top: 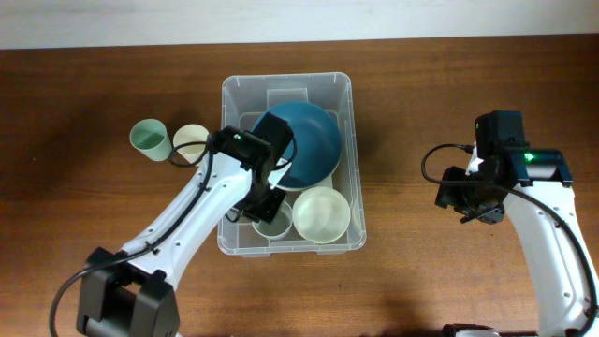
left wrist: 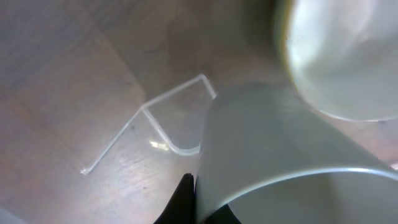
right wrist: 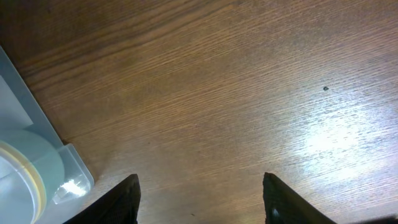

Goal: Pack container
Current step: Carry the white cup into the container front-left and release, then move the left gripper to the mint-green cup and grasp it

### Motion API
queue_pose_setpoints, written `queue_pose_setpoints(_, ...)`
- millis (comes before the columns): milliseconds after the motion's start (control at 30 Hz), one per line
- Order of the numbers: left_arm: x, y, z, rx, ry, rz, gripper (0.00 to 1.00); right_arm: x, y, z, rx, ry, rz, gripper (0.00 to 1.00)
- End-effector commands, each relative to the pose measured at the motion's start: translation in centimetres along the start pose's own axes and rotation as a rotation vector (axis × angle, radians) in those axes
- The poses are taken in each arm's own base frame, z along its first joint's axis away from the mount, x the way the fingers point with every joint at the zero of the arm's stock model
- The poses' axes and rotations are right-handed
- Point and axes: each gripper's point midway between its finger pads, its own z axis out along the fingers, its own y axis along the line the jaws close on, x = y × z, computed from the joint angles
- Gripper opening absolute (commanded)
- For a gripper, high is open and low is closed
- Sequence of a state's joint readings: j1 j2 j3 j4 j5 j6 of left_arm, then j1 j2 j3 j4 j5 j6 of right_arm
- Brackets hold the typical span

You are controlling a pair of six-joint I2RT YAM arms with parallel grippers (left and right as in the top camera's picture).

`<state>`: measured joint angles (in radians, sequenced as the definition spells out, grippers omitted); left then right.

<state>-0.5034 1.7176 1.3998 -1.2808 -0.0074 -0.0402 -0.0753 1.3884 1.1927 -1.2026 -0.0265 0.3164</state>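
The container [top: 245, 94] is packed with two bowls [top: 304, 140]; a pale cup [top: 273, 227] is gripped inside it by the left end effector [top: 266, 208]. Two cups [top: 150, 139] are left outside, the right end effector [right wrist: 202, 199] gaping empty

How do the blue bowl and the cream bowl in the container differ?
The blue bowl is dark teal; the cream bowl is pale. The blue bowl is clearly larger than the cream bowl. The left arm hides part of the blue bowl; the cream bowl is in plain view. Both sit inside the clear container.
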Motion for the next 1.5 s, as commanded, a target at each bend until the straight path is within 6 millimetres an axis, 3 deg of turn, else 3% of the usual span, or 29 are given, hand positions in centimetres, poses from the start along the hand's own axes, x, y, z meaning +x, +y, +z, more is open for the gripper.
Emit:
queue_pose_setpoints(0, 1.1, 1.9, 1.3, -0.034, 0.041, -0.079, 0.01, -0.2, -0.3, -0.3, 0.010, -0.013, 0.006, 0.59)
queue_pose_setpoints(133, 2.8, 2.6, 3.8, -0.033, 0.091, -0.105, 0.01, -0.2, -0.3, -0.3, 0.009, -0.014, 0.006, 0.59)
queue_pose_setpoints(233, 2.5, 2.5, 4.3, -0.033, 0.078, -0.101, 0.00, -0.2, -0.3, -0.3, 0.009, -0.014, 0.006, 0.59)
queue_pose_setpoints(300, 2.3, 2.5, 4.3, -0.033, 0.069, -0.100, 0.09, -0.2, -0.3, -0.3, 0.009, -0.013, 0.006, 0.59)
queue_pose_setpoints(333, 2.2, 2.5, 4.3, -0.033, 0.065, -0.100, 0.18, -0.2, -0.3, -0.3, 0.009, -0.013, 0.006, 0.59)
queue_pose_setpoints(367, 1.8, 2.5, 4.2, -0.033, 0.048, -0.092, 0.33, -0.2, -0.3, -0.3, 0.009, -0.013, 0.006, 0.59)
queue_pose_setpoints(400, 1.6, 2.6, 4.1, -0.033, 0.041, -0.083, 0.41, -0.2, -0.3, -0.3, 0.009, -0.013, 0.006, 0.59)
queue_pose_setpoints(500, -0.5, 2.6, 1.7, -0.032, -0.029, -0.080, 0.49, -0.1, -0.3, -0.3, 0.011, -0.010, 0.006, 0.59)
queue_pose_setpoints(667, -4.7, 4.3, -7.1, -0.107, -0.245, -0.075, 0.61, -0.1, -0.3, -0.3, 0.011, -0.009, 0.006, 0.59)
queue_pose_setpoints(700, -5.3, 6.2, -10.4, -0.194, -0.312, -0.104, 0.66, -0.1, -0.3, -0.3, 0.011, -0.009, 0.006, 0.59)
queue_pose_setpoints(767, -5.4, 8.7, -13.1, -0.281, -0.364, -0.154, 0.68, -0.1, -0.3, -0.3, 0.012, -0.010, 0.006, 0.59)
queue_pose_setpoints(833, -5.2, 11.1, -14.5, -0.326, -0.393, -0.216, 0.71, -0.1, -0.5, -0.3, 0.022, -0.012, 0.006, 0.59)
queue_pose_setpoints(900, -4.5, 14.2, -14.7, -0.330, -0.395, -0.306, 0.71, -0.1, -0.8, -0.3, 0.038, -0.014, 0.006, 0.59)
queue_pose_setpoints(967, -3.3, 19.2, -13.8, -0.294, -0.387, -0.457, 0.71, 0.0, -0.9, -0.3, 0.043, -0.008, 0.005, 0.59)
queue_pose_setpoints(1067, -2.6, 23.6, -12.8, -0.258, -0.404, -0.582, 0.75, 0.0, -0.9, -0.3, 0.042, -0.008, -0.002, 0.60)
queue_pose_setpoints(1167, -2.7, 28.9, -9.3, -0.173, -0.411, -0.707, 0.75, 0.1, -0.8, -0.3, 0.039, -0.006, -0.001, 0.63)
queue_pose_setpoints(1267, -3.1, 31.0, -5.2, -0.117, -0.359, -0.749, 0.75, 0.1, -0.8, -0.3, 0.039, -0.006, -0.001, 0.63)
queue_pose_setpoints(1300, -3.7, 31.6, -2.4, -0.084, -0.322, -0.759, 0.75, 0.1, -0.8, -0.3, 0.039, -0.006, -0.001, 0.63)
queue_pose_setpoints(1467, -5.4, 32.2, 5.0, -0.030, -0.232, -0.754, 0.75, 0.1, -0.8, -0.3, 0.039, -0.006, -0.001, 0.64)
